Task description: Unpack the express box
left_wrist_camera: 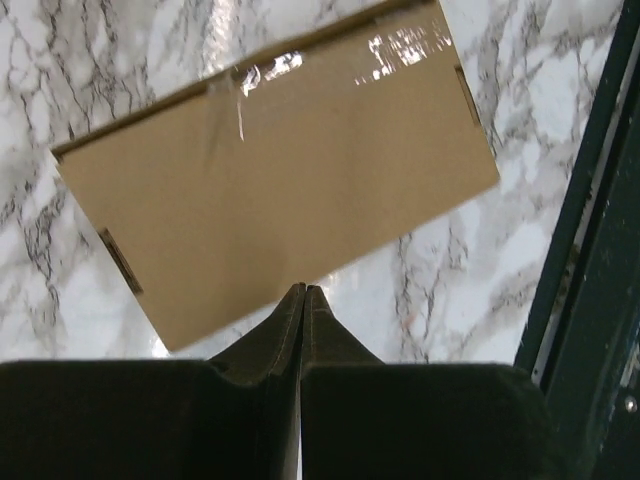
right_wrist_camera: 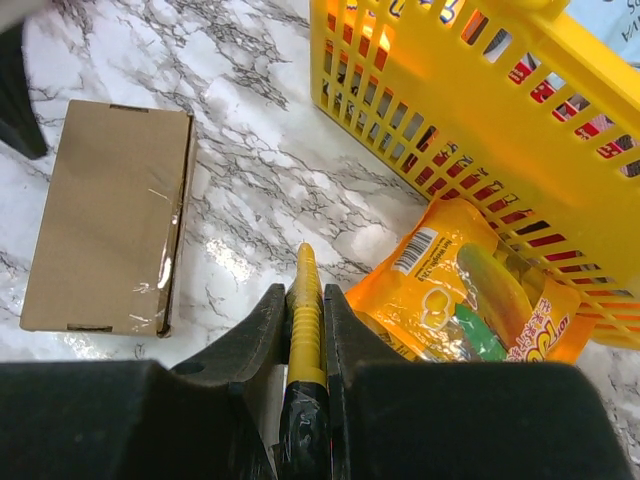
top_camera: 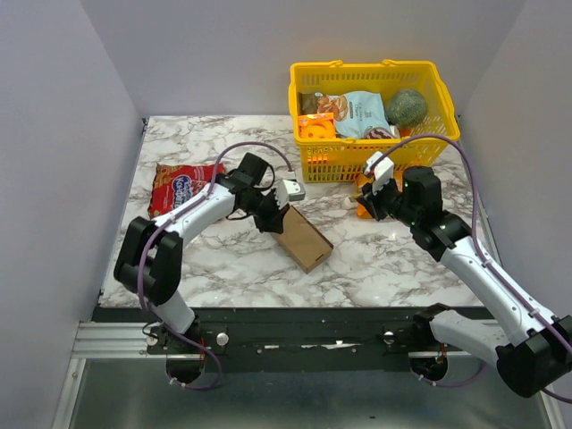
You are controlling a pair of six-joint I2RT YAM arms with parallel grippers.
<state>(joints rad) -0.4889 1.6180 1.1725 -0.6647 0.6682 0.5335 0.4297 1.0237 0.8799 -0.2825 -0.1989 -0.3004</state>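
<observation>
The express box (top_camera: 302, 237) is a flat brown cardboard mailer, taped shut, lying on the marble table. It also shows in the left wrist view (left_wrist_camera: 280, 170) and the right wrist view (right_wrist_camera: 110, 215). My left gripper (top_camera: 271, 217) is shut and empty, and its tips (left_wrist_camera: 304, 290) sit at the box's long edge. I cannot tell whether they touch it. My right gripper (top_camera: 375, 201) is shut on a yellow and black cutter (right_wrist_camera: 305, 300). It holds the cutter (right_wrist_camera: 304, 290) pointing forward above the table, to the right of the box and apart from it.
A yellow plastic basket (top_camera: 357, 67) (right_wrist_camera: 520, 130) with several snacks stands at the back right, close ahead of my right gripper. An orange snack bag (right_wrist_camera: 470, 300) lies against its front. A red snack bag (top_camera: 181, 185) lies at the left. The table's dark front rail (left_wrist_camera: 590, 250) is near the box.
</observation>
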